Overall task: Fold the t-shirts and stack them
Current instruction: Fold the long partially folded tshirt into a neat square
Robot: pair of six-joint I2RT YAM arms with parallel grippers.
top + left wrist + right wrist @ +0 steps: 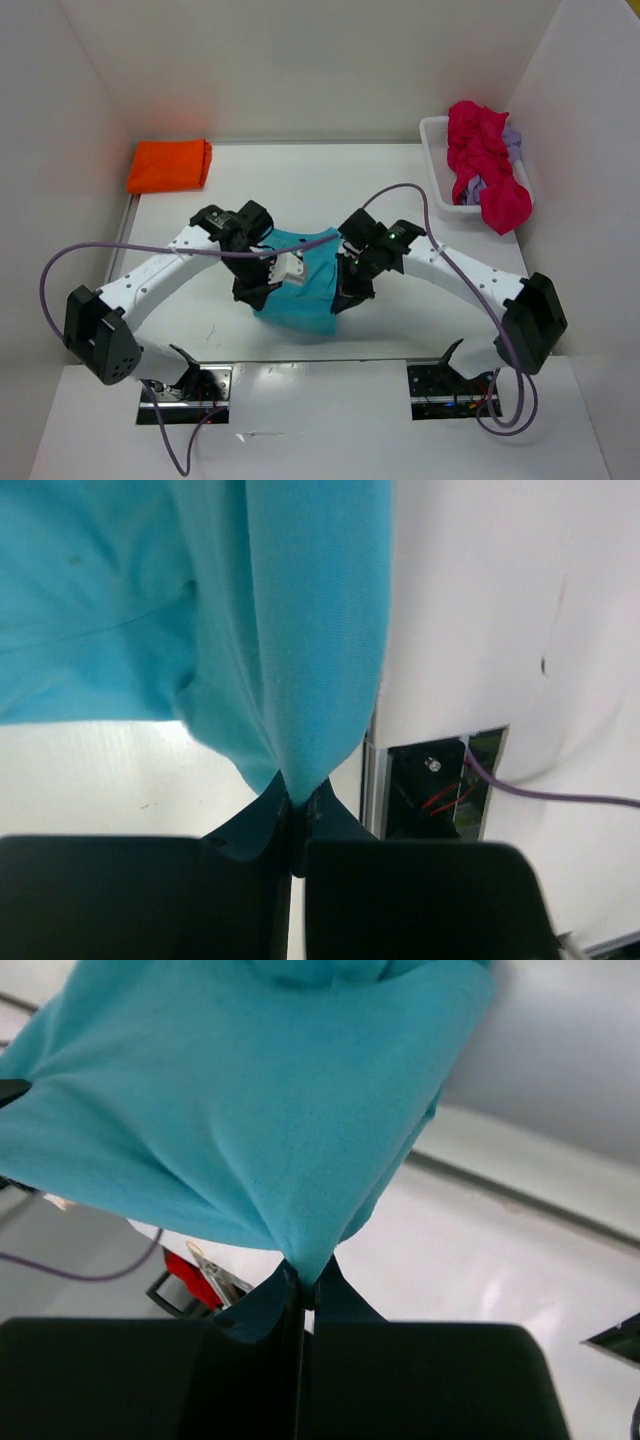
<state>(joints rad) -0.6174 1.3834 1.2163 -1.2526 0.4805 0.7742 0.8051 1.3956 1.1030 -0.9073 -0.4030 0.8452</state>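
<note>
A turquoise t-shirt (305, 285) hangs between both arms over the middle of the table. My left gripper (262, 283) is shut on its left edge, and the cloth (290, 680) runs up from the pinched jaws. On the other side my right gripper (345, 290) is shut on the shirt's right edge, with the fabric (260, 1130) fanning out from its closed tips. An orange t-shirt (169, 165) lies folded at the far left. The magenta-red t-shirt (485, 170) spills over the white basket (436, 160) at the far right, with a pale lavender t-shirt (512, 142) behind it.
White walls close the table on the left, back and right. The arm bases (185, 385) sit at the near edge, with purple cables (100, 250) looping above the table.
</note>
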